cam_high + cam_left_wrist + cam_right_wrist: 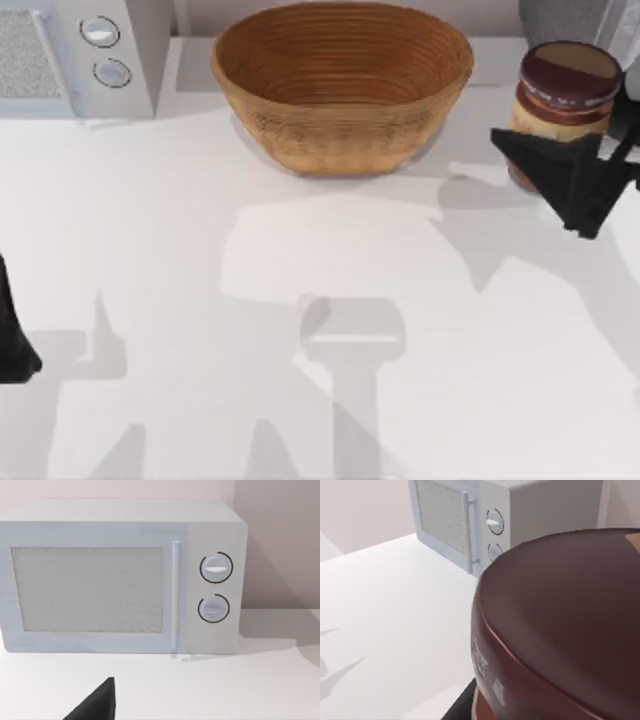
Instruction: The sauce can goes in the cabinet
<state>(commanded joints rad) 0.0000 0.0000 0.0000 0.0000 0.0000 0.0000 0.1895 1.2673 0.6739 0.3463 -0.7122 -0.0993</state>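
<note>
1. The sauce can [570, 630] lies nearest the right wrist camera, its dark maroon lid looming just in front of the lens. In the top view the sauce can [565, 95] stands upright at the table's right edge, with an orange-yellow label under the lid.
2. The table [200, 300] is a broad white surface spreading out to the left of the right claw and carrying arm shadows.
3. The microwave [120, 575], white with a speckled door panel and two round knobs, faces the left wrist camera; in the top view it sits at the far left corner, well apart from the right claw.
4. The woven basket [342, 85], oval and tan, rests on the table just left of the right claw and the can, apart from both.
5. The cabinet [560, 18] shows as a grey corner just beyond the can, behind the right claw.
6. The right claw [565, 170] is clenched on the sauce can, its dark fingers against the jar's near side below the label.
7. The left claw [15, 340] is parked at the table's left edge, well apart from everything; whether it is released or clenched, I cannot tell.
</note>
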